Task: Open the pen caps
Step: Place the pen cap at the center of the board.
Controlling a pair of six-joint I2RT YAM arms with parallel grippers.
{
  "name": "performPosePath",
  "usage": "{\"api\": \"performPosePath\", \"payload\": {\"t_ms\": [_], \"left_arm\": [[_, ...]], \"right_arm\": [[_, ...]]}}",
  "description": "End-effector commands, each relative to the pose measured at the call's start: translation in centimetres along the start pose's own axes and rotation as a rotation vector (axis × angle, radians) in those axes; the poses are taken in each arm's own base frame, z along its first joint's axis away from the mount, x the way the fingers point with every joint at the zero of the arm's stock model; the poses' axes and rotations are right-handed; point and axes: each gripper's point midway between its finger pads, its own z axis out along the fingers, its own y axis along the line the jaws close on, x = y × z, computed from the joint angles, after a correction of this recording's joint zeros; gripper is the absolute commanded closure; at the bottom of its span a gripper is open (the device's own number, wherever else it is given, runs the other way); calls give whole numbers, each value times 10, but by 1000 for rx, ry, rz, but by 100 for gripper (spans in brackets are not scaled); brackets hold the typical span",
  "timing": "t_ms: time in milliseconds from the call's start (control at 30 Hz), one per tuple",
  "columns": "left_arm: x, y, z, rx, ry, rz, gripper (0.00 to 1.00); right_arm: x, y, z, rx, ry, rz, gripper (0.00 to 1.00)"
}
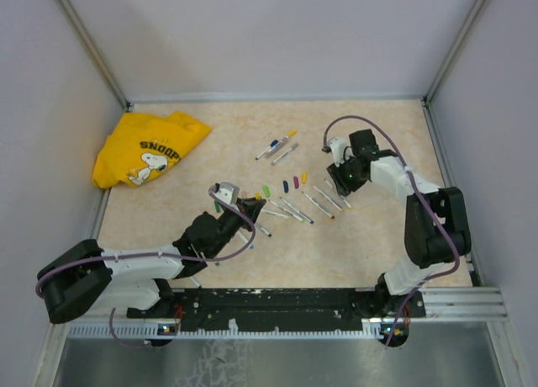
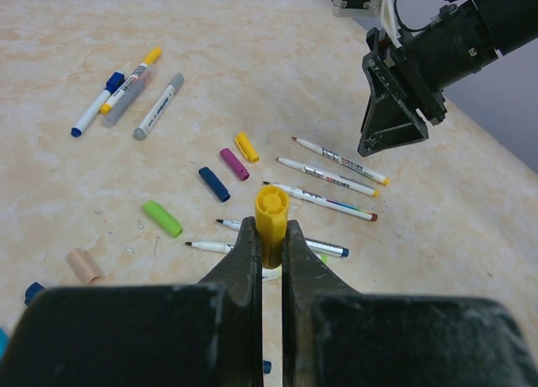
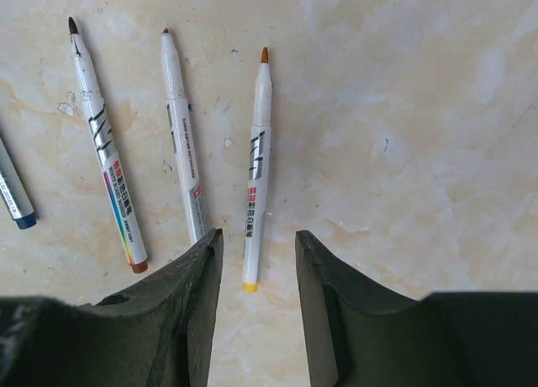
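**One cap in the left jaws, four pens yet to open**

On the pale table, with a crumpled yellow shirt at its far left, the left arm stretches low from the near-left corner toward mid-table. The right arm rises from the near right, folds at the elbow and tips its wrist down over the bared pens.

The left gripper is pinched narrow on a yellow cap, held upright with its end toward the wrist camera. The right gripper stands part-open and carries nothing. An orange-tipped pen lies flat on the table between its fingers and appears to touch neither. Its long axis runs straight away from the hand, in line with the bared pens alongside it.

The work left appears to sit on the far side, where four capped pens lie bunched and aslant beyond the bared ones. They are just beyond the left gripper, and the left arm is nearer.

Just ahead and to the right of the left gripper runs a row of loose caps: yellow, purple, blue and green. That is the likely place to set the held cap down before either hand reaches on for the far bunch
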Motion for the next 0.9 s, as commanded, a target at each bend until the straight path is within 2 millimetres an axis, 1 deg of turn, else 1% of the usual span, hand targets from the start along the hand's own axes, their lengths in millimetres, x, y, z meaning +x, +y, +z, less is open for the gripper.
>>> {"api": "performPosePath", "payload": {"t_ms": [0,333,400,467,533,633,667,733,867], "left_arm": [[-10,-6,4,13,-28,-4,100],[-9,-14,18,18,15,26,100],[-12,-20,24,33,13,30,100],[-18,-31,33,68,3,27,100],[-22,-42,45,95,6,31,100],[-18,-56,69,109,59,43,100],[-8,-58,79,98,100,51,100],[2,-62,96,82,152,56,100],[26,-59,129,2,276,49,100]], "right_arm": [[-28,-9,-21,37,-109,-26,59],[-37,-5,-34,33,-165,-36,59],[-40,-6,-37,37,-177,-34,59],[-41,-7,-40,41,-188,-29,59],[-42,-10,-43,51,-199,-20,59],[-42,-22,-50,92,-215,12,59],[-42,-28,-52,114,-220,27,59],[-41,-41,-57,172,-234,61,59],[-40,-73,-74,335,-271,150,60]]}}
